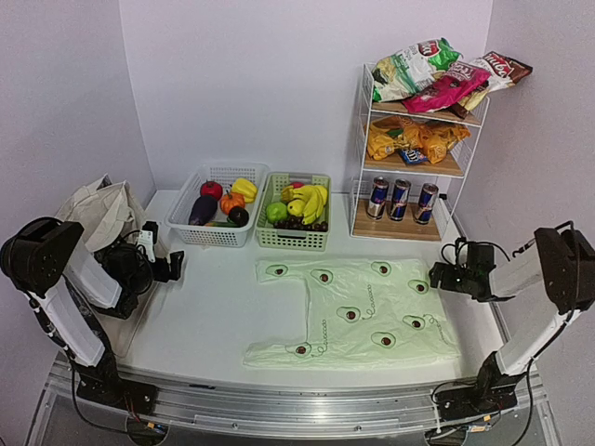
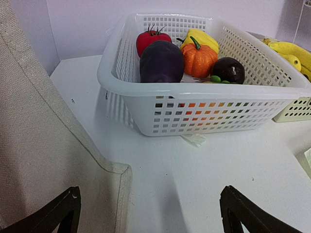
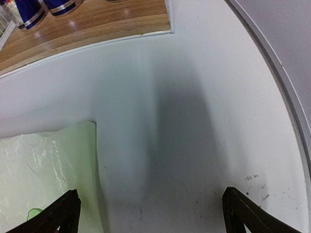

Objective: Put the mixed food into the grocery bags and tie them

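The pale-green avocado-print plastic bag (image 1: pixel 358 311) lies flat on the table; its corner shows in the right wrist view (image 3: pixel 43 165). The cream canvas tote (image 1: pixel 98 209) slumps at the far left and fills the left of the left wrist view (image 2: pixel 34 145). Bananas (image 1: pixel 309 200) and dark grapes (image 1: pixel 299 223) sit in the green basket (image 1: pixel 321 240). Green-white (image 1: pixel 409 67) and orange (image 1: pixel 414 139) crisp packets and blue-silver cans (image 1: pixel 400 200) are on the shelf rack. My left gripper (image 1: pixel 167 265) is open beside the tote, empty. My right gripper (image 1: pixel 437 277) is open at the bag's right edge, empty.
A white basket (image 2: pixel 204 104) holds a dark eggplant (image 2: pixel 161 60), tomato, small pumpkin and yellow pepper. A pink crisp packet (image 1: pixel 446 88) lies on the rack's top shelf. The wooden rack base (image 3: pixel 87 24) stands just beyond the right gripper. The table's right rim (image 3: pixel 286 97) is close.
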Controlling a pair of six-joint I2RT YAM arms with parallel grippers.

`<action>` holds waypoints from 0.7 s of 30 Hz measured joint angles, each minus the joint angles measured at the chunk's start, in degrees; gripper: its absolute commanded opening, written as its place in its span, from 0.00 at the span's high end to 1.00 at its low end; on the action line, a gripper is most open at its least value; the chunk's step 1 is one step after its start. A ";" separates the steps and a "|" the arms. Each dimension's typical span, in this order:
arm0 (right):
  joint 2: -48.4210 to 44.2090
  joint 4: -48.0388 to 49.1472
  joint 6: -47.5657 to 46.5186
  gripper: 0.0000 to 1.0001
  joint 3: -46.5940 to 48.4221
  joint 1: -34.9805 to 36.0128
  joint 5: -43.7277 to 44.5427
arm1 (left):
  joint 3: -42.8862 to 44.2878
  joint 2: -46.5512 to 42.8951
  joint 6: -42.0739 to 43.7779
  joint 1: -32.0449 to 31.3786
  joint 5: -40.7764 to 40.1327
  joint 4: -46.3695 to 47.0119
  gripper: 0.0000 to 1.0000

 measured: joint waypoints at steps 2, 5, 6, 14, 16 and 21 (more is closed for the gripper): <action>-2.17 -4.21 0.55 0.02 0.94 0.02 1.49 | 0.00 0.00 0.00 0.00 0.00 0.00 0.00; -7.24 -10.14 1.35 0.02 2.88 -0.03 2.83 | -0.05 -0.05 0.02 0.02 0.00 0.22 0.00; -8.98 -11.41 1.47 0.02 3.43 -0.05 2.98 | -0.15 -0.38 0.04 0.06 0.02 0.31 0.00; -21.29 -22.82 3.33 0.04 9.16 -0.11 -0.17 | 9.22 -18.75 0.46 0.31 12.58 -26.65 0.00; -23.18 -25.42 4.45 0.04 10.73 -0.11 -2.88 | 13.25 -24.15 0.83 0.17 16.58 -34.26 0.00; -25.72 -31.98 7.12 0.04 14.99 -0.01 -10.79 | 14.49 -40.51 9.91 -0.32 30.31 -50.06 0.00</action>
